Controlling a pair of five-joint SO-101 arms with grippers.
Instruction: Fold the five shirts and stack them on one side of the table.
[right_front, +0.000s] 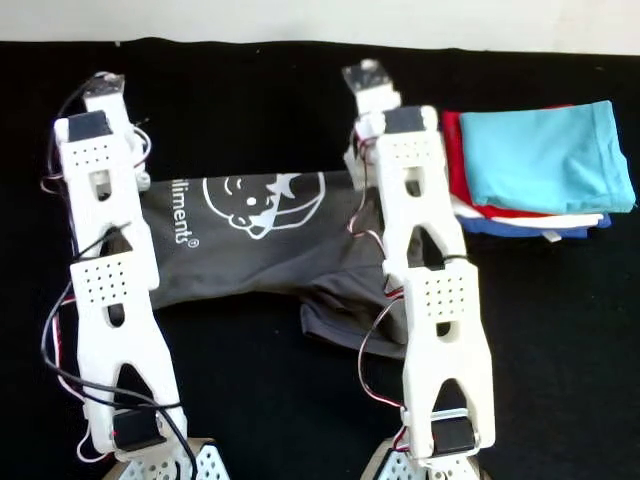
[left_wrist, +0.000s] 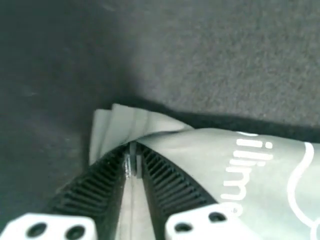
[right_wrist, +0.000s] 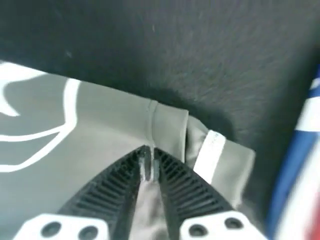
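The left arm (right_front: 105, 250) stretches out over the black bench (right_front: 250, 100). The left jaws are closed tight, their ribbed black fingers (left_wrist: 100, 185) meeting on a bunched corner of the grey shirt (right_front: 250, 250). Several layers of folded cloth stick out just past the tips. In the left wrist view the rest of the shirt runs off to one side of the jaws, with the start of its white print showing.

The grey shirt lies stretched flat between the two sets of jaws, its white cartoon print face up. A loose, rumpled part of it trails back from the right jaws towards the base of the right arm (right_front: 425, 240).

The right jaws are also pinched shut on the shirt's edge. They grip it right at a stitched hem, with a folded flap and a white label (right_wrist: 207, 155) just beside the tips.

Past the right jaws, and apart from the grey shirt, a stack (right_front: 530, 215) of folded shirts sits on the bench. The turquoise shirt (right_front: 545, 155) is on top and the red shirt (right_front: 455, 150) is under it, with white and blue edges showing beneath.
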